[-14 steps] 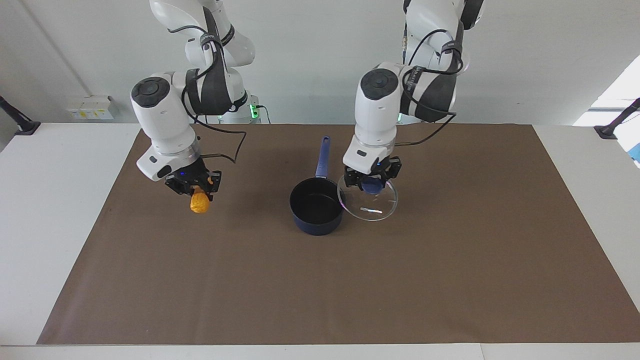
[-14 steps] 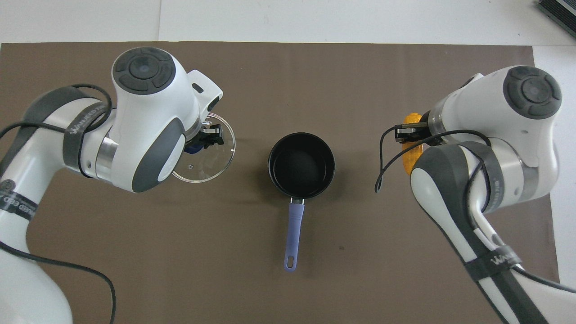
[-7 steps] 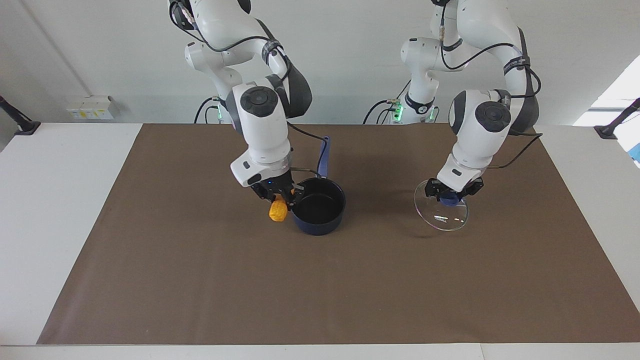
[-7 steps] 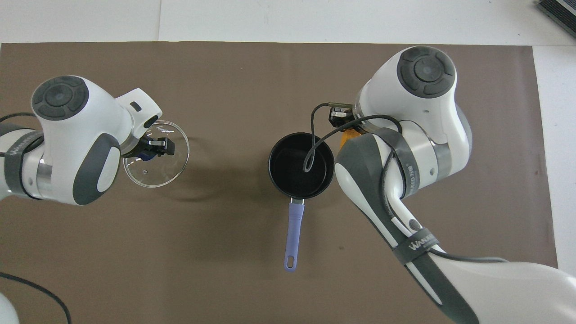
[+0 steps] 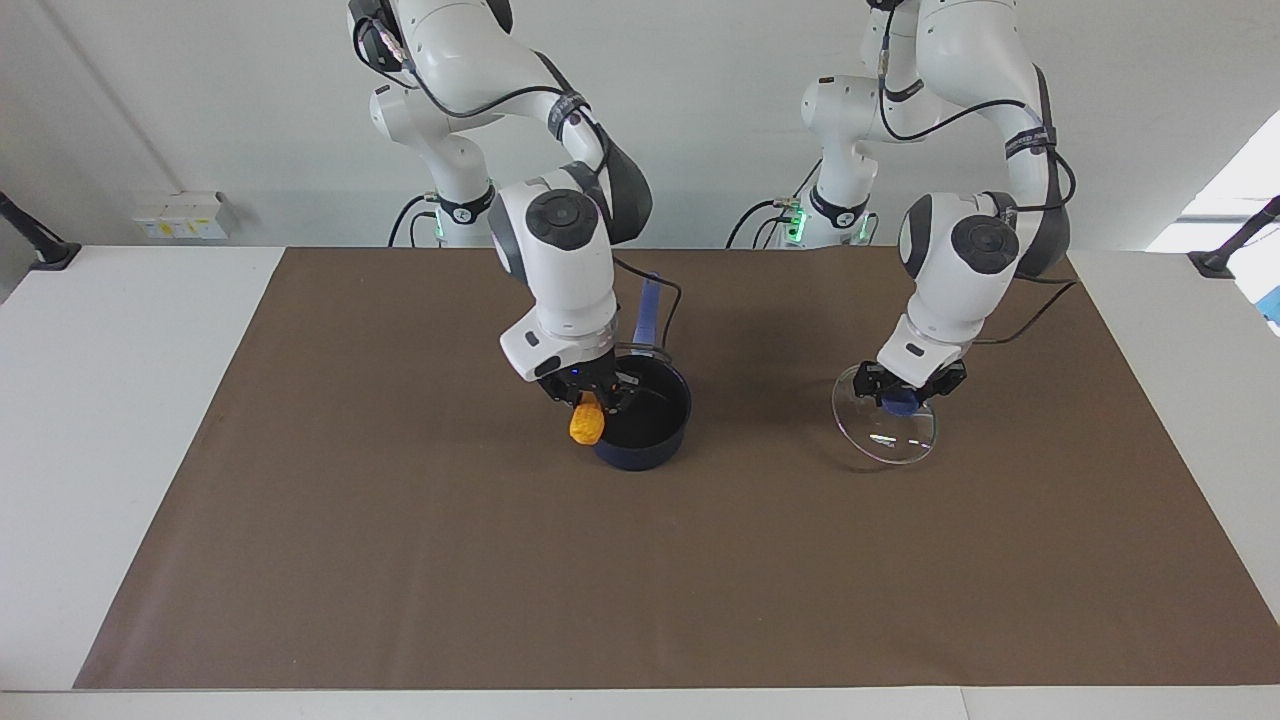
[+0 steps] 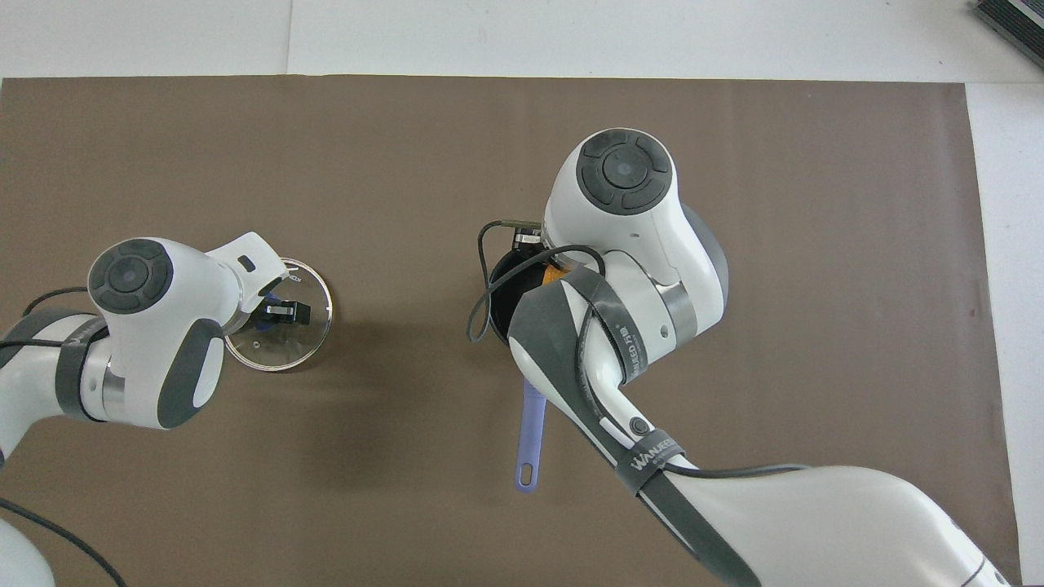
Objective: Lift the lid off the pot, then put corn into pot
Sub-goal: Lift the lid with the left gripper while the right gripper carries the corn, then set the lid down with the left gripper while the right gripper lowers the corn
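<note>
Right pincer (image 5: 589, 398) clamped on corn (image 5: 586, 424), which hangs over the rim of the pot (image 5: 645, 425). Left pincer (image 5: 906, 387) grips the blue knob of lid (image 5: 884, 432), lid tilted low over the worktop (image 5: 400, 560) toward the left arm's end; cannot tell whether the lid touches it

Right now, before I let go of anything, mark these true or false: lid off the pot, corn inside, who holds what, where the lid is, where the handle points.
1. The pot has no lid on it. True.
2. The corn lies on the pot's bottom. False: the right gripper holds it in the air over the pot's rim.
3. The left gripper grips the lid by its blue knob. True.
4. The lid is toward the right arm's end of the table. False: it is apart from the pot, toward the left arm's end, and tilted.
5. The pot's handle points toward the robots. True.
</note>
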Tool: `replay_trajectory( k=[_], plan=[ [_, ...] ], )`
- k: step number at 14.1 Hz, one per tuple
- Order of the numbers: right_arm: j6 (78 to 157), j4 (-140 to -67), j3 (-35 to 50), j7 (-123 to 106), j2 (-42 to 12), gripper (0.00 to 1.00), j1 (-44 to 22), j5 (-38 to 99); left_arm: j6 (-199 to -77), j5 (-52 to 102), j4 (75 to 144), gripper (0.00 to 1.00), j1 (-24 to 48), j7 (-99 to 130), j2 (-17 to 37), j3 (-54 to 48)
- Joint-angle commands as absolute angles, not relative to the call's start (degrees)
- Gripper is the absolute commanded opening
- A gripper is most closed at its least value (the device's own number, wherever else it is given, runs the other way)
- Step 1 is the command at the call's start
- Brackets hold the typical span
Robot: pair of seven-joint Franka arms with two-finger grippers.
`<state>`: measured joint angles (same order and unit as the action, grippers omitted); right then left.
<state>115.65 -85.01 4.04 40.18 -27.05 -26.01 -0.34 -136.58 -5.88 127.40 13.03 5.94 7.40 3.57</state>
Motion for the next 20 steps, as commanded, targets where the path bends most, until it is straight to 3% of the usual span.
replay_trajectory(
  k=[1,4,10,13,14,15,16,18,19,20],
  plan=[
    [117.59,-87.52,4.31,41.48,-27.51,0.0,-26.36,0.53,-137.11,-7.29,127.89,1.0,12.04,5.8,5.54,3.08],
    [118.3,-89.29,4.31,41.48,-27.24,0.0,-26.28,0.44,-135.11,-7.29,124.99,1.0,12.13,5.98,5.54,3.08],
    [119.7,-92.98,4.31,41.4,-26.19,0.0,-26.19,0.88,-120.78,-6.5,111.82,1.0,12.57,5.19,5.45,2.81],
    [121.55,-93.6,4.31,41.57,-26.63,0.11,-26.46,0.88,-112.35,-0.99,104.44,1.0,12.31,5.27,5.36,2.99],
    [121.73,-93.6,4.31,41.57,-26.72,0.18,-26.37,0.88,-109.71,-0.71,102.41,1.0,12.22,5.1,5.01,3.25],
    [121.73,-93.6,4.31,41.49,-26.72,0.33,-26.37,0.97,-108.03,-0.7,101.52,1.0,11.87,4.84,4.75,3.6],
    [121.73,-93.69,4.31,41.48,-26.72,0.65,-26.37,0.97,-106.8,-0.62,100.73,1.0,10.21,3.35,4.31,3.78],
    [121.9,-93.69,4.31,41.48,-26.72,0.83,-26.37,0.97,-105.47,-0.26,100.11,1.0,7.48,-1.56,3.69,3.95],
    [122.34,-93.6,4.31,41.48,-26.81,0.99,-26.37,1.05,-104.77,-0.26,99.93,1.0,6.08,-2.1,3.6,4.04],
    [122.6,-93.6,4.31,41.48,-26.81,1.0,-26.37,0.97,-103.55,-0.26,99.06,1.0,5.37,-2.2,3.08,4.04]
  ],
)
